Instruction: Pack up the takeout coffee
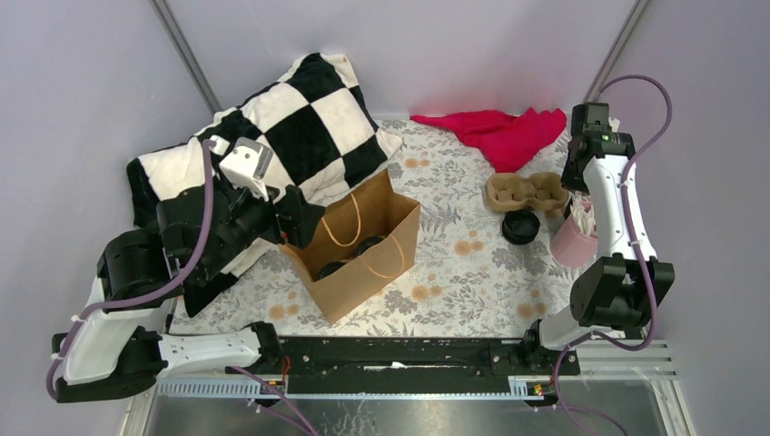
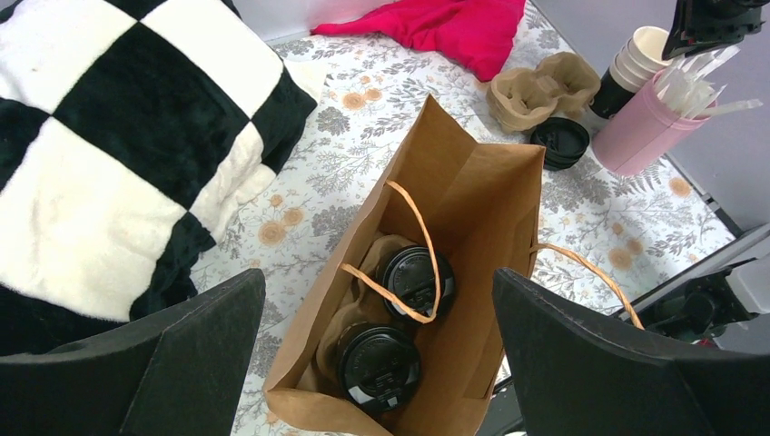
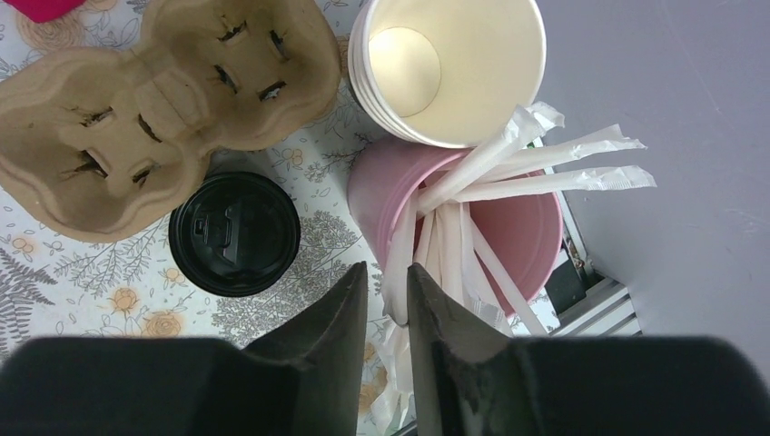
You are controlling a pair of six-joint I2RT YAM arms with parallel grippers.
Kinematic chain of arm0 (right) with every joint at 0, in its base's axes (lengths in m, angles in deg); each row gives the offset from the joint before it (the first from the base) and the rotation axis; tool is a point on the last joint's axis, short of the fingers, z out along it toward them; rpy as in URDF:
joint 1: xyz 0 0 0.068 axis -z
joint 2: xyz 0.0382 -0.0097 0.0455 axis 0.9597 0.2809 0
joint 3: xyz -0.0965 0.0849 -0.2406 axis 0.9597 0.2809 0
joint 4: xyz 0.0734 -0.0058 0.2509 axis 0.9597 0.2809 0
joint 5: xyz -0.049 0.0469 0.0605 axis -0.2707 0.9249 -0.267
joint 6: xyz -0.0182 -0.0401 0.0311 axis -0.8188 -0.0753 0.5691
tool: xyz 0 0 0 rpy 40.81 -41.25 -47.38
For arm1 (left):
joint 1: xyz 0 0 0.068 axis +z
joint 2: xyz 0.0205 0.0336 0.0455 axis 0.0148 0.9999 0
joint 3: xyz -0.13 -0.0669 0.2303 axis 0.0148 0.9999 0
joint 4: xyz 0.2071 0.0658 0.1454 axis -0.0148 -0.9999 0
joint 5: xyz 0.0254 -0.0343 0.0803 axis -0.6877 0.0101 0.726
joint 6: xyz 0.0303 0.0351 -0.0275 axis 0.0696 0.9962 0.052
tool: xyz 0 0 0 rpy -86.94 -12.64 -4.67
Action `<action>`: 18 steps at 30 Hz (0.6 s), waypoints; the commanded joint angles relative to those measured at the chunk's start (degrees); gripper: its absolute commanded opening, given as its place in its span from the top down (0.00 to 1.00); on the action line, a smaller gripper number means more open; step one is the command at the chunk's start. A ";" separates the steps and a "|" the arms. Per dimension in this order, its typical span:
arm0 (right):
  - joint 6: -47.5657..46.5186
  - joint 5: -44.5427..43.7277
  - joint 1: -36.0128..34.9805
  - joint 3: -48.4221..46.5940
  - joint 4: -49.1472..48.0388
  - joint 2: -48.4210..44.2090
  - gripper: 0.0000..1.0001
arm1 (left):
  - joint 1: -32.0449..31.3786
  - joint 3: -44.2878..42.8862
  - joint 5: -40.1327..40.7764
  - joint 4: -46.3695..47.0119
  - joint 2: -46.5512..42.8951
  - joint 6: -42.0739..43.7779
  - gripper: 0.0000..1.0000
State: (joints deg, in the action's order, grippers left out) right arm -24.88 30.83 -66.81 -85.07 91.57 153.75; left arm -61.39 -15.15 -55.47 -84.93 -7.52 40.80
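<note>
1. The left arm's base sits at the near left edge of the desk (image 1: 472,272). Its elbow is folded back and its wrist reaches toward the middle, tilted down over the mouth of the brown paper bag (image 1: 359,282).
2. The left end effector (image 2: 378,272) is spread wide, one finger on either side of the bag's opening. It holds nothing and touches nothing.
3. Two coffee cups (image 2: 378,366) with black lids stand upright side by side inside the one bag, under its twisted paper handles.
4. The right arm rises from the near right edge. Its forearm runs away along the right side and its wrist points down at a slant.
5. The right end effector (image 3: 388,272) has its fingers drawn close together. One paper-wrapped stick (image 3: 397,263) runs through the narrow gap, and I cannot tell whether they pinch it.
6. That stick hangs from one pink cup (image 3: 522,232) holding a bunch of such sticks, too overlapped to count.
7. A stack of black lids lies on the desk just left of the pink cup.
8. Just beyond lie one cardboard carrier (image 3: 136,109) and one stack of white paper cups (image 3: 454,64).
9. Farthest back lie one checkered pillow (image 1: 291,118) and one red cloth (image 1: 499,132).
</note>
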 commanded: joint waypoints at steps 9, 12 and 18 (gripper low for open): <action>-1.92 -3.68 0.33 -3.25 0.07 -1.55 0.96 | -0.30 -2.57 0.59 0.38 2.39 2.84 0.01; -2.00 -3.67 0.33 -7.06 2.84 -2.21 0.97 | -0.25 -2.64 0.33 0.68 2.57 3.00 0.01; -2.27 -3.29 0.33 -19.53 10.22 -2.21 1.00 | -0.31 -2.63 -0.56 1.25 2.95 3.54 0.01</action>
State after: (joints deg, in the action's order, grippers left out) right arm -26.61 29.25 -66.75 -95.17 95.66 153.62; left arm -61.39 -15.71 -55.51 -85.49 -5.07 43.03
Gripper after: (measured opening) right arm 0.024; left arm 0.988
